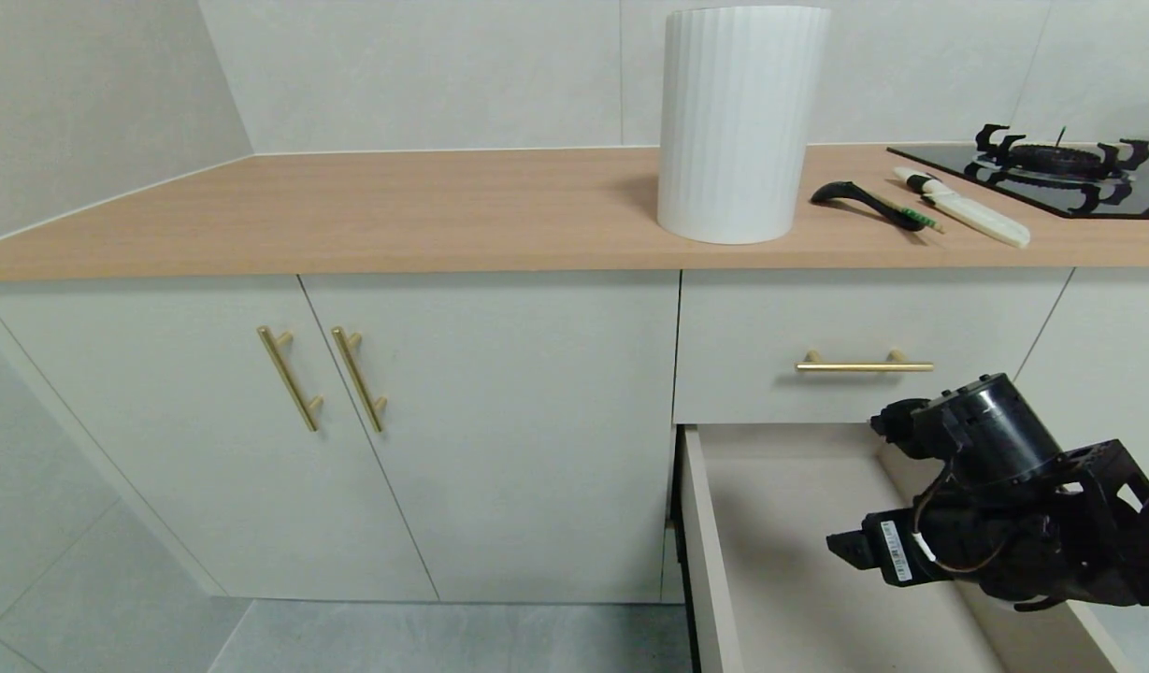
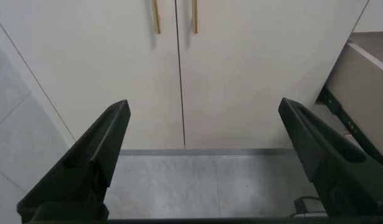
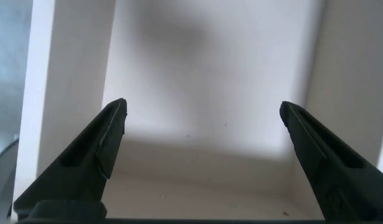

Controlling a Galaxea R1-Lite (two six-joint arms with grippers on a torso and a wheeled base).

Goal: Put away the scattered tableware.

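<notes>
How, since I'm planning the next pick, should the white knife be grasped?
Take the knife at mid-length from above, jaws across its narrow width: it lies flat on the counter, long and slim, with the black tool close on its left.

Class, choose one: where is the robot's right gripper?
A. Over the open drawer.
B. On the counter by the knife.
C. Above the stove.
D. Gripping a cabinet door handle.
A: the right gripper hangs open over the pulled-out drawer, facing its bare floor.

Head faces cabinets point(image 1: 490, 421), wrists low — drawer point(image 1: 798, 523) shared
</notes>
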